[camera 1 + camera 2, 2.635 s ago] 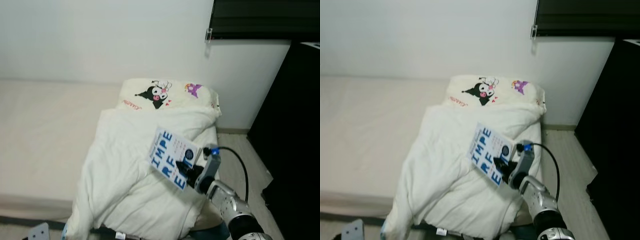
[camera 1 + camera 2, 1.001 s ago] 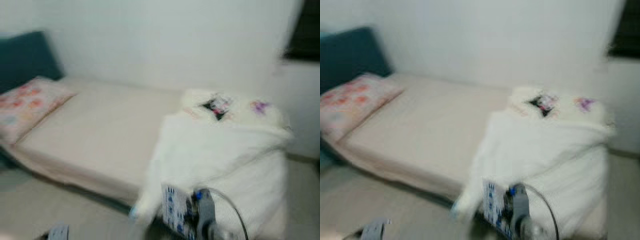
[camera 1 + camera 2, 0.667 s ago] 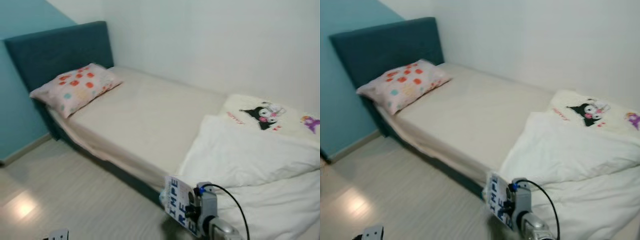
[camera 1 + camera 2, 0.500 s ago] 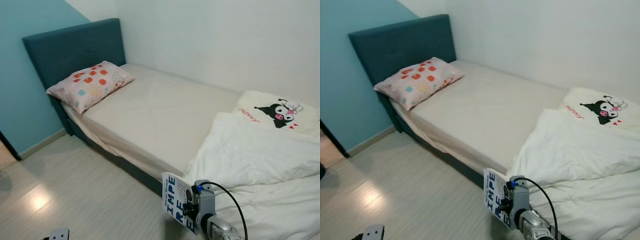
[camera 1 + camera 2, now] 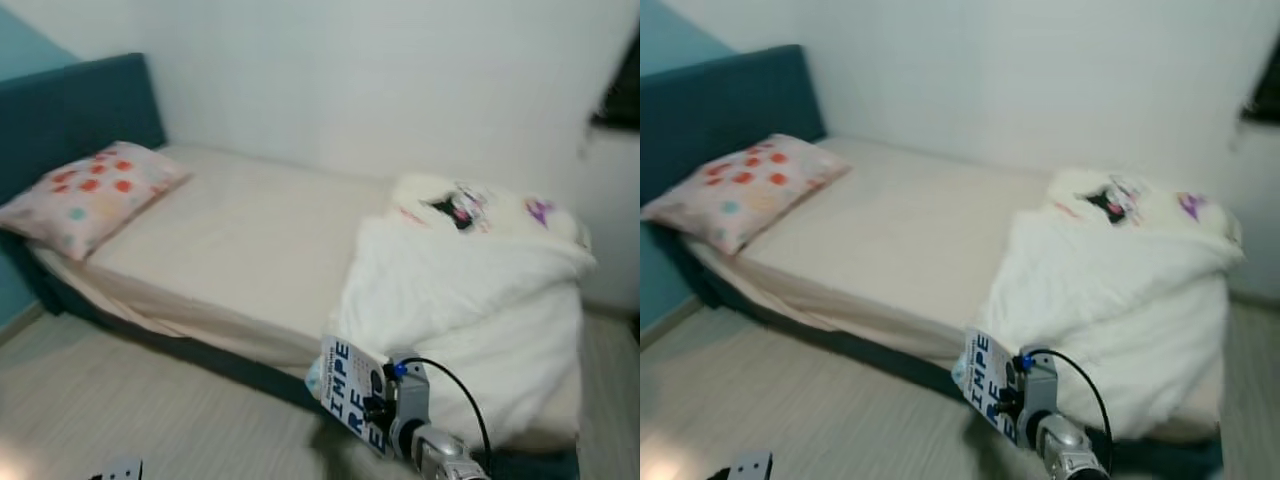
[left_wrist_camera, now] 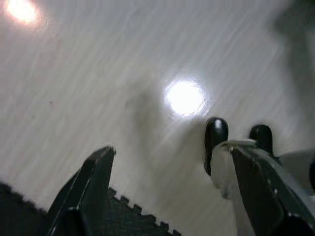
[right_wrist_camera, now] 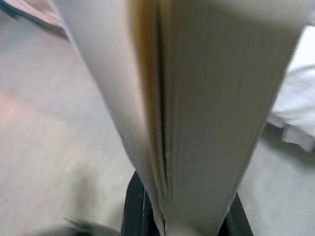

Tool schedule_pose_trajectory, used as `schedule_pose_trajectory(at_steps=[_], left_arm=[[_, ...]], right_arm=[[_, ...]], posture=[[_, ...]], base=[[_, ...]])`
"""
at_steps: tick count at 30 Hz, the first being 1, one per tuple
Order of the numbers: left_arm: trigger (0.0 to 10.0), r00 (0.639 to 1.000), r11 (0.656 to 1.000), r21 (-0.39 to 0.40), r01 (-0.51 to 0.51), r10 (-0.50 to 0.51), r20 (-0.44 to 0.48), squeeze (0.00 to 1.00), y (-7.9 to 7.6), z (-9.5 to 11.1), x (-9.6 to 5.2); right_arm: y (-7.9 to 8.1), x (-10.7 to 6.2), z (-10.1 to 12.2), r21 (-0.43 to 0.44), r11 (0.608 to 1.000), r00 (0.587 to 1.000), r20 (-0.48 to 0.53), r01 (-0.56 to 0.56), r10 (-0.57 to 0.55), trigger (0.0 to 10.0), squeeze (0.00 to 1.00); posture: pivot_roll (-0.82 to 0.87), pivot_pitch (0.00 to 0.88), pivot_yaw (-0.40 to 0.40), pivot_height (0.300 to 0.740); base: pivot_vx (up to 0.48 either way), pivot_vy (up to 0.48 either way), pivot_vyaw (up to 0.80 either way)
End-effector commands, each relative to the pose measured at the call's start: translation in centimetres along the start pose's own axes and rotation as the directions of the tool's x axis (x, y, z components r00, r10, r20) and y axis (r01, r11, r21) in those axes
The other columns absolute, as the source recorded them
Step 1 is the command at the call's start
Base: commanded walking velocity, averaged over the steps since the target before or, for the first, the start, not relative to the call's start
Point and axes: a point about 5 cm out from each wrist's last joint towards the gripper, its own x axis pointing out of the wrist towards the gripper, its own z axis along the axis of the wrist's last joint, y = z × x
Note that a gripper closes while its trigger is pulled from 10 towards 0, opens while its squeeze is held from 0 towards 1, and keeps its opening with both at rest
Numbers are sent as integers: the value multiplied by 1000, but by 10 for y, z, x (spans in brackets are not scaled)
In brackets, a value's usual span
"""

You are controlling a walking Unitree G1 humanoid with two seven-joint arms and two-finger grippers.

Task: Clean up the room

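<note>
My right gripper (image 5: 380,408) is shut on a white book (image 5: 350,398) with large blue letters on its cover. It holds the book upright, low in front of me, near the foot corner of the bed (image 5: 230,235). The right wrist view looks straight along the book's page edges (image 7: 197,113), gripped at the base between the black fingers (image 7: 132,206). My left gripper (image 6: 172,189) hangs open over the pale wood floor (image 6: 98,73), nothing between its fingers.
A crumpled white duvet (image 5: 470,300) and a cartoon-print pillow (image 5: 460,205) cover the bed's foot end. A spotted pillow (image 5: 85,195) lies by the teal headboard (image 5: 70,105). Open floor (image 5: 120,400) lies to my left. A dark mat edge (image 6: 128,216) shows under the left gripper.
The whole view has swung back to the right and is slightly blurred, so the camera turned. The book stays clamped in the right gripper at a lower spot.
</note>
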Motion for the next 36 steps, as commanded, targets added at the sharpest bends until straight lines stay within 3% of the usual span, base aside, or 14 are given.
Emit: schedule_pose_trajectory(at_steps=[1, 10, 22, 36], left_arm=[[10000, 1000, 1000, 10, -8, 8, -20, 0, 4, -6, -1], [10000, 1000, 1000, 17, -8, 9, -24, 0, 5, -6, -1], [10000, 1000, 1000, 25, -3, 4, -25, 0, 6, -6, -1], [10000, 1000, 999, 32, -3, 4, -27, 0, 5, -6, -1]], right_arm=[[14, 8, 20, -32, 998, 996, 71, -50, 52, 10000, 0], [15, 8, 21, -28, 998, 995, 83, -48, 50, 10000, 0], [15, 9, 28, -32, 998, 992, 109, -54, 58, 10000, 0], [17, 10, 35, -34, 996, 987, 140, -79, 83, 10000, 0]], posture=[[-126, 57, 9, 740], [-127, 60, 11, 740], [-133, 62, 15, 740], [-139, 61, 15, 740]], base=[[480, 0, 800], [480, 0, 715], [480, 0, 0], [480, 0, 779]])
